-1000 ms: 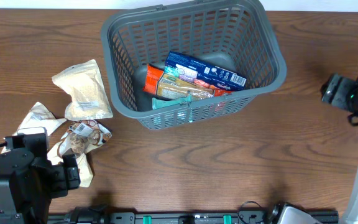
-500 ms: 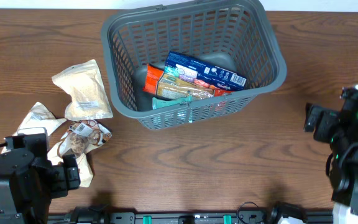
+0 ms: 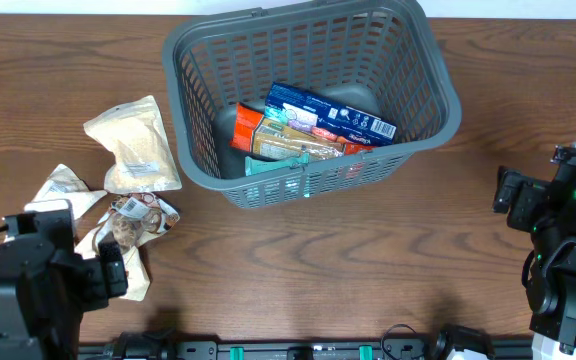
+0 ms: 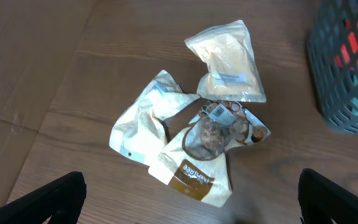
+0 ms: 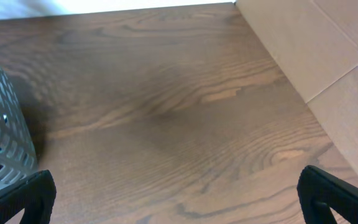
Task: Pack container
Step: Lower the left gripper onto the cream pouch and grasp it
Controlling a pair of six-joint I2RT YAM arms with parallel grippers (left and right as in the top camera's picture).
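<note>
The brown wood-grain table [image 3: 368,250] takes up the whole view from above. The container [image 3: 408,60] stands at its far middle, turned a little askew to the table's edge. It is a big dark grey plastic basket, rectangular with rounded corners. Its sides are a lattice of slots, its rim is thick and rolled, and its floor is solid. It dwarfs every pack around it.

The left tool [image 4: 191,198] hovers at the near left corner, above the loose pouches. Its fingers are spread wide to either edge of its own camera's view and hold nothing. The right tool [image 5: 176,199] hangs over bare table at the near right, well apart from the container. Its fingers are spread just as wide, with nothing between them.

Three pouches lie in a cluster left of the container. A tan pouch [image 3: 136,145] lies nearest the basket wall. A white pouch [image 3: 63,188] lies crumpled further left. A brown-labelled pouch with a clear window [image 3: 133,222] lies in front, touching the other two.

Inside the container, towards its near side, a blue pack [image 3: 328,112] lies slantwise. An orange pack [image 3: 268,130] lies against it, and a bit of teal wrapper [image 3: 268,163] shows below.
</note>
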